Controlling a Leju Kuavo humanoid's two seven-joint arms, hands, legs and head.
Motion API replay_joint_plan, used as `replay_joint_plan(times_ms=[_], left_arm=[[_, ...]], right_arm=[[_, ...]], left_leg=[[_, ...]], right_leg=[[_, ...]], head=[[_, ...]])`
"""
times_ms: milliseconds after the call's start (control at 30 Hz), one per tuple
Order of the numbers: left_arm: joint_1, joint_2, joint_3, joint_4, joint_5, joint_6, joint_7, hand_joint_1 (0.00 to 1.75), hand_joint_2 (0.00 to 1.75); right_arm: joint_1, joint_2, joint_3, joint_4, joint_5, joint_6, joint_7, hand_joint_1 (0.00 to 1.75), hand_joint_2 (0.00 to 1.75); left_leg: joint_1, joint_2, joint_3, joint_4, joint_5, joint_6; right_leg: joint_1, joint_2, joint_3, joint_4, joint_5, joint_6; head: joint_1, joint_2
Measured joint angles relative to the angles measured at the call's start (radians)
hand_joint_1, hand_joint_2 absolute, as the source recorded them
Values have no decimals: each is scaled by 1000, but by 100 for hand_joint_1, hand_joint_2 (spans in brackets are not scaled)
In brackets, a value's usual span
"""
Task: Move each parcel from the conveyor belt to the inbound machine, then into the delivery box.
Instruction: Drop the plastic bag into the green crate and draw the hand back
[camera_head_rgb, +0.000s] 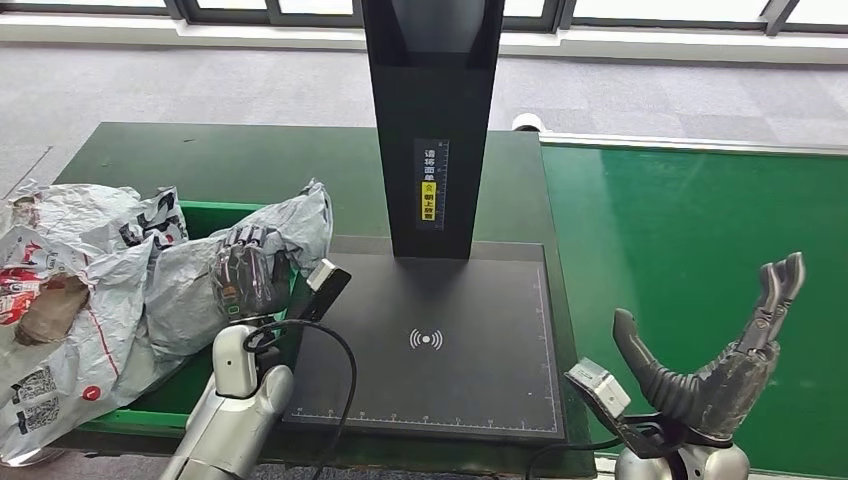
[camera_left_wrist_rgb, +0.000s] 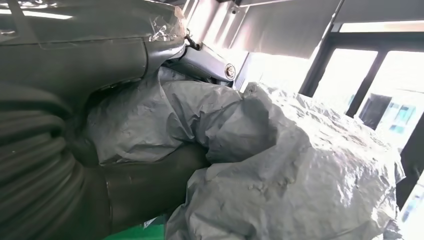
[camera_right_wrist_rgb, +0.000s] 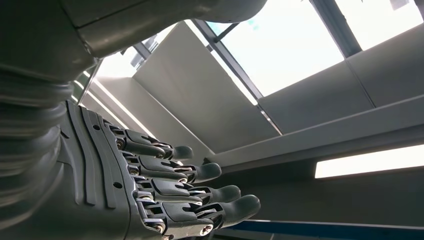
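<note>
My left hand (camera_head_rgb: 247, 277) grips a crumpled grey plastic parcel (camera_head_rgb: 290, 225) over the right end of the green delivery box (camera_head_rgb: 215, 215). In the left wrist view the same grey parcel (camera_left_wrist_rgb: 280, 165) bulges out past my thumb and fingers (camera_left_wrist_rgb: 150, 185), which close around it. Several other grey parcels (camera_head_rgb: 70, 290) lie heaped in the box to the left. My right hand (camera_head_rgb: 725, 345) hangs open and palm-up over the near end of the green conveyor belt (camera_head_rgb: 690, 220), holding nothing; its fingers (camera_right_wrist_rgb: 200, 192) are spread in the right wrist view.
The black inbound machine has a flat scanning plate (camera_head_rgb: 440, 340) between box and belt, with a tall black post (camera_head_rgb: 432, 120) rising behind it. A dark green table (camera_head_rgb: 250, 160) carries both. Grey carpet and windows lie beyond.
</note>
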Motion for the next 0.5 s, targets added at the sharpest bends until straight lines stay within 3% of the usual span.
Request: replay_joint_plan(times_ms=[500], left_arm=[[1,-24,36,38,-3,0,-14,175,175]], right_arm=[[0,0,0,0,6,0,6,0,175]], left_leg=[[0,0,0,0,0,0]], right_leg=[[0,0,0,0,0,0]], head=[[0,0]])
